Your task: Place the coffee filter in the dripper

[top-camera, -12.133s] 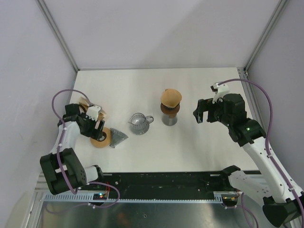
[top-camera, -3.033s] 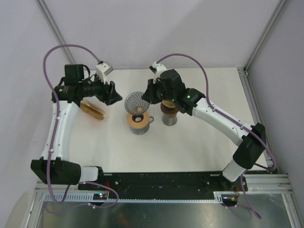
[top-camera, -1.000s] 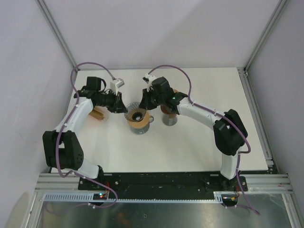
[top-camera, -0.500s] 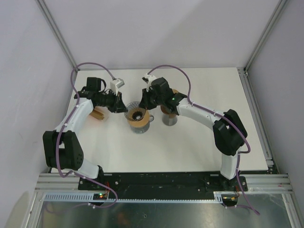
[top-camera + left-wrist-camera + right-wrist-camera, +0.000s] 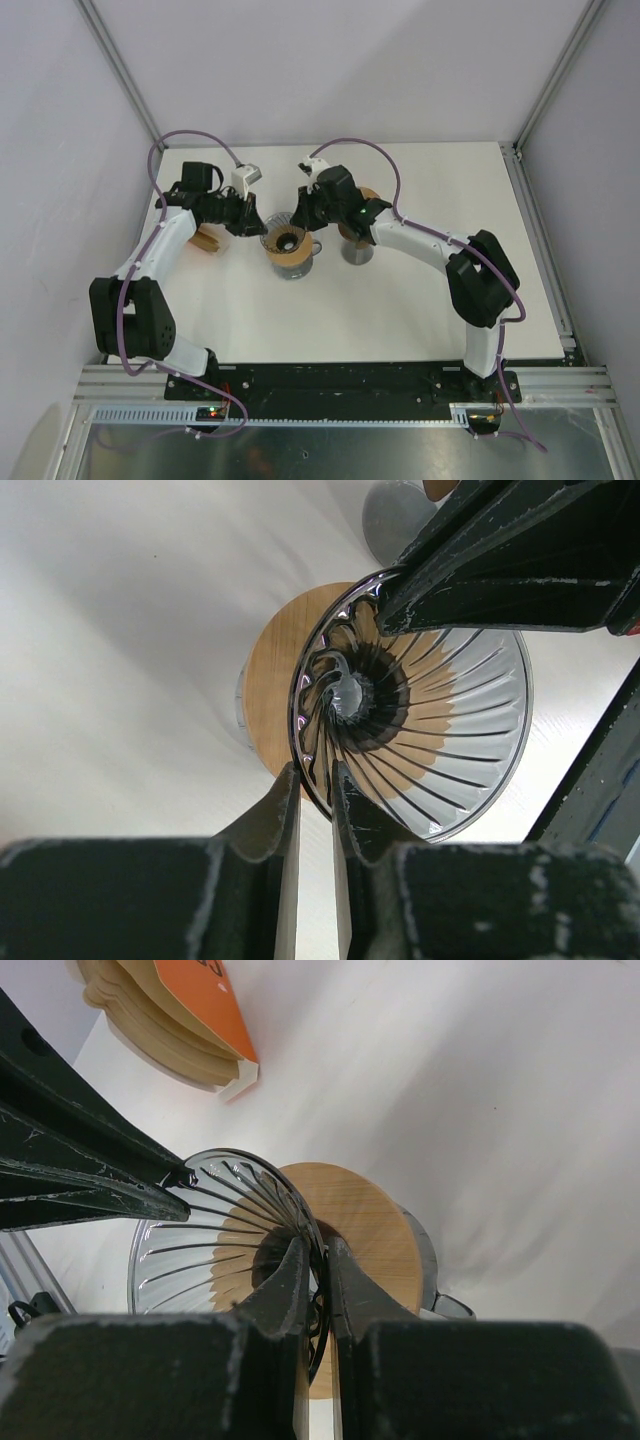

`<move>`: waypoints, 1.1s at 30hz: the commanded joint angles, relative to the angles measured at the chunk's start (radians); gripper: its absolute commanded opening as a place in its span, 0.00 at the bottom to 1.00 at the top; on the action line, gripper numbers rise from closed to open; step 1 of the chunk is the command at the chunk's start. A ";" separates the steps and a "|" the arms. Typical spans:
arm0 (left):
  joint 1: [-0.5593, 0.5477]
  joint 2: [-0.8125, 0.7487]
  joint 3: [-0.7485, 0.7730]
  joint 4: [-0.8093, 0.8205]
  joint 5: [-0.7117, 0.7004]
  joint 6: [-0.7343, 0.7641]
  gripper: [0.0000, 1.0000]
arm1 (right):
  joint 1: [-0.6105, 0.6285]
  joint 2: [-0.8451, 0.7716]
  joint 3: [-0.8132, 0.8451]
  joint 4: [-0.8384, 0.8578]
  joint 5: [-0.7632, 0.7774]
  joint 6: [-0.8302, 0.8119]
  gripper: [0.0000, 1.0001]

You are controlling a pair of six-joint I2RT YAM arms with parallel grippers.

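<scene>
The dripper (image 5: 285, 241), a clear ribbed glass cone (image 5: 440, 710) in a wooden ring (image 5: 365, 1230), sits on a glass server mid-table. My left gripper (image 5: 262, 228) is shut on the cone's left rim, which runs between its fingertips in the left wrist view (image 5: 315, 780). My right gripper (image 5: 303, 218) is shut on the opposite rim (image 5: 318, 1255). The inside of the cone shows no paper. A stack of tan coffee filters (image 5: 160, 1030) (image 5: 207, 241) in an orange-fronted pack lies on the table left of the dripper, partly under my left arm.
A brown cone on a grey stand (image 5: 355, 240) is just right of the server, under my right arm. The server's handle (image 5: 450, 1305) points right. White walls enclose the table on the left, back and right.
The glass cone, once lying on the table and then held above the server, now rests in the wooden ring. Over the last second neither arm has visibly moved.
</scene>
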 commanded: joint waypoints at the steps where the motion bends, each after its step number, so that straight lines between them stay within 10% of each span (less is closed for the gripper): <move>1: -0.067 0.018 -0.010 -0.082 0.071 0.026 0.00 | 0.030 0.126 -0.069 -0.123 0.121 -0.063 0.00; 33: -0.035 0.047 -0.051 -0.056 0.029 0.061 0.05 | 0.055 0.118 -0.078 -0.138 0.214 -0.067 0.00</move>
